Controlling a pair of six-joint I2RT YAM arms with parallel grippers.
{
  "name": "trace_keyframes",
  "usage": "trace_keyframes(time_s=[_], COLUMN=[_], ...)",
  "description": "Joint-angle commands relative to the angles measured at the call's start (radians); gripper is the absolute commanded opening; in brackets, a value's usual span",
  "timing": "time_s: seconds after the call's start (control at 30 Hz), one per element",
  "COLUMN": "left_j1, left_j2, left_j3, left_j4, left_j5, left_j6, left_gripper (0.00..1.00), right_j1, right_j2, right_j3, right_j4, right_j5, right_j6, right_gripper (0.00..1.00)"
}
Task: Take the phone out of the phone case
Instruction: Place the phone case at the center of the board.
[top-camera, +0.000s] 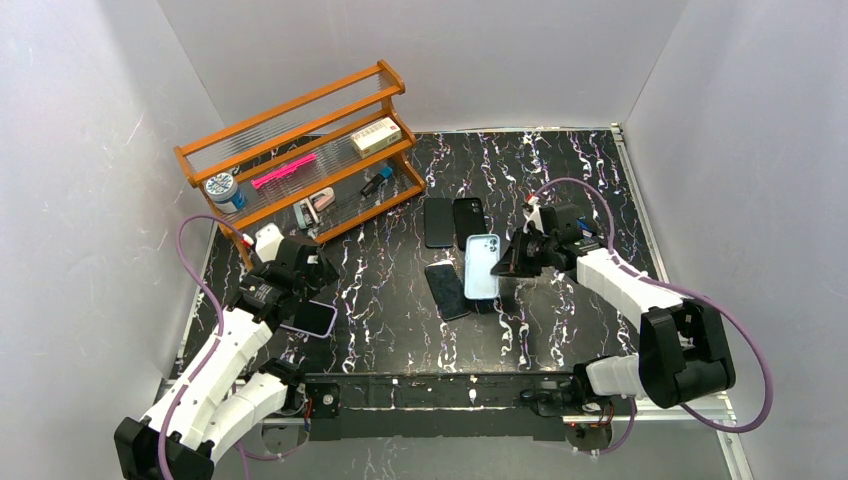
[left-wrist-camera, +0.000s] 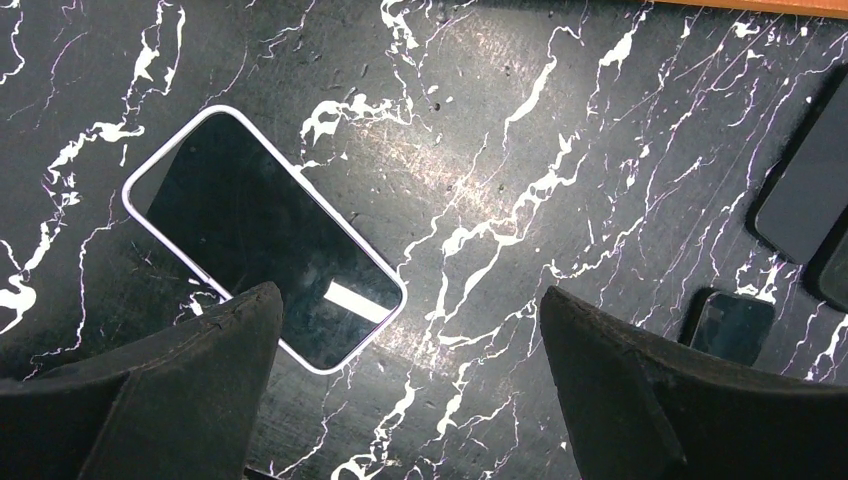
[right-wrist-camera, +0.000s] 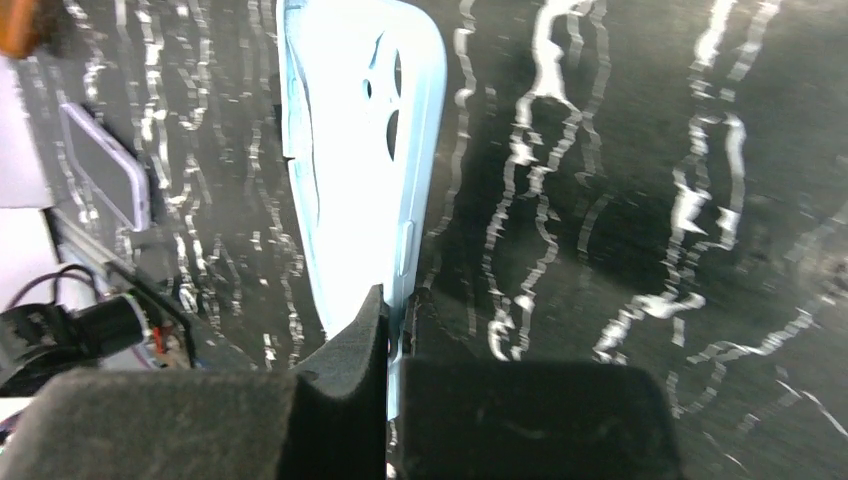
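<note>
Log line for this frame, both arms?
left gripper: open above lilac-rimmed phone, screen up on table | right gripper: shut on light blue case edge

The phone case (right-wrist-camera: 350, 150) looks smooth plastic, the table (right-wrist-camera: 620, 120) glossy.

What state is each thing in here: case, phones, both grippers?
Case: held off the table, looks empty.
Right gripper: shut on case.
Left gripper: open, over lilac-edged phone.
Lilac-edged phone: flat on table, screen up, dark.
Dark phones: lying flat on table.
</note>
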Motion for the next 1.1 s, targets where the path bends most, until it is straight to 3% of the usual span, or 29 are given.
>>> trace_keyframes(time_s=[0.0,0.57,0.7,0.87,1.07], left_j1=[0.004,0.003,0.003,0.004,0.004], left_j2=[-0.013,-0.023,-0.023,-0.024,-0.008], left_j3=[0.003,0.003,-0.005,-0.009,-0.020], left_j4=[-0.043,-0.142,-0.166,-0.203,-0.232], left_j5=[-0.053,-0.137,-0.149,-0.172,-0.200], left_j6=[-0.029,-0.114,-0.145,-0.198,-0.277], left_gripper=[0.98,0.98,0.98,0.98,0.98], right_j1=[-0.054,-0.069,-0.068,-0.066,-0.063], right_j2=[0.019,0.259,0.286,0.307,0.287], right_j3=[0.028,0.094,0.106,0.112,0.105], right_j4=[-0.175,-0.071,-0.043,-0.018,-0.022], right_j5=[0.083,-0.116,-0.132,-0.143,-0.087], right_j6=[-0.151,-0.229,-0.210,-0.199,-0.202], right_gripper=[0.01,0.01,0.06,0.20,0.60])
